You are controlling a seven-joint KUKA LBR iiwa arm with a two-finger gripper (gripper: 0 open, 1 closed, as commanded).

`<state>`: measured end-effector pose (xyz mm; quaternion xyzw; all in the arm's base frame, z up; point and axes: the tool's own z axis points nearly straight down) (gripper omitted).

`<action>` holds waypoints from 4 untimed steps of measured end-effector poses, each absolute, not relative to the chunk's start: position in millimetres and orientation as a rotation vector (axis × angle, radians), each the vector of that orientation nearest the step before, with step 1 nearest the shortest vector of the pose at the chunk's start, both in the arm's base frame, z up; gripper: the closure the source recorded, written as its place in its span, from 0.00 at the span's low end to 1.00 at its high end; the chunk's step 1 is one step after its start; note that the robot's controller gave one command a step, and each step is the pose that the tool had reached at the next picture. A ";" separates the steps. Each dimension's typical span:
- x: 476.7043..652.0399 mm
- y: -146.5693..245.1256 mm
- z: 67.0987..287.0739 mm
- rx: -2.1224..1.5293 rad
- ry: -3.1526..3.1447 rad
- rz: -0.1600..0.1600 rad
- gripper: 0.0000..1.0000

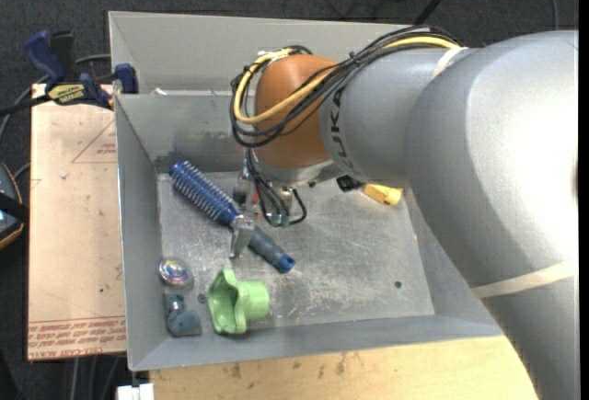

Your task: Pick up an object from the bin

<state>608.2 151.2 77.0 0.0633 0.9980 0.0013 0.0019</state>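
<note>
Claw (240, 240) is down close to the bin floor, left of centre, hanging under the orange wrist cover (290, 108). From my feed I cannot tell whether it is wide or narrow: the tip reads as one pale sliver and the wrist shades the rest. Arm (479, 168) comes in from the right and covers the far right part of the bin.

Thing at the claw is a blue hairbrush (201, 188), lying flat on the bin floor at a slant. Its bristled head points far-left and its dark handle end points near-right. The claw tip meets the brush about where the head passes into the handle, so the head lies far-left of the claw and the handle end just near-right of it. I see the tip on or just above the brush, but I cannot confirm contact. The brush rests on the floor.

Other things, all apart from the claw:
- Green crumpled lump (235, 302), just near of the handle end; as far as I can tell they do not touch.
- Small shiny round thing (173, 273), near the left wall.
- Small grey-blue lump (182, 323), in the near left corner, just beside the green lump.
- Yellow piece (383, 194), to the right by the arm's underside, well apart from the brush.

Bin (138, 168) is grey metal with sloped walls and a scuffed floor. Yellow and black cables (241, 99) loop round the orange cover.
</note>
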 end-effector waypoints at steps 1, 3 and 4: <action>609.1 151.7 77.8 0.200 3.132 0.004 0.00; 610.7 152.3 79.3 0.201 3.130 0.005 1.00; 611.8 152.7 131.0 0.201 3.130 0.005 1.00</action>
